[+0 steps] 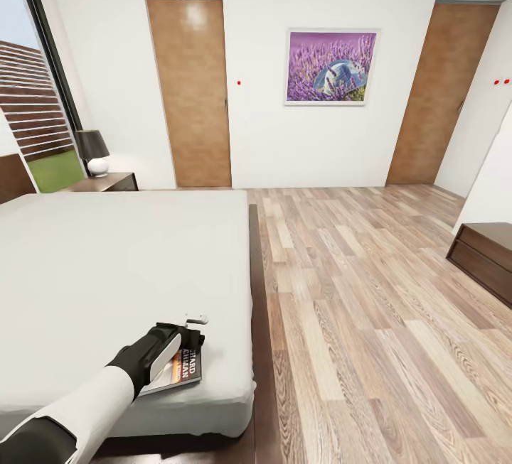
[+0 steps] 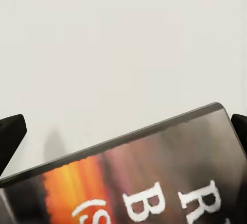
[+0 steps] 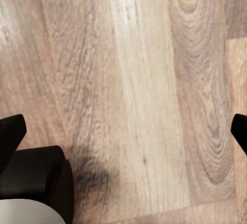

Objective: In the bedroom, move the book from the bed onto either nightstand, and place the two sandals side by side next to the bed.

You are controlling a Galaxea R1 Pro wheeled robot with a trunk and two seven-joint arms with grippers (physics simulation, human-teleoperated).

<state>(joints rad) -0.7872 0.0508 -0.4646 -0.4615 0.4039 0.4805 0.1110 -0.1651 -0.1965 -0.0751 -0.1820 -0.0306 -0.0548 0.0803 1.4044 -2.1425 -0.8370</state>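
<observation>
The book [image 1: 179,370], dark with orange tones and white lettering, lies flat near the foot corner of the bed [image 1: 107,265], on its light-grey mattress. My left gripper [image 1: 186,340] hovers right over the book's far end. In the left wrist view the book [image 2: 154,177] sits close below the left gripper [image 2: 123,128], whose black fingertips [image 2: 10,131] are spread wide, open, with nothing clamped. A nightstand [image 1: 107,182] stands beyond the bed's head end. My right gripper [image 3: 123,131] hangs open over bare plank floor. The sandals are out of view.
A dark lamp [image 1: 93,152] stands on the nightstand beside the tall window [image 1: 28,94]. Two brown doors [image 1: 190,91] and a purple picture [image 1: 331,67] line the far wall. A low dark cabinet [image 1: 487,258] stands at right. Wood floor [image 1: 355,293] stretches beside the bed.
</observation>
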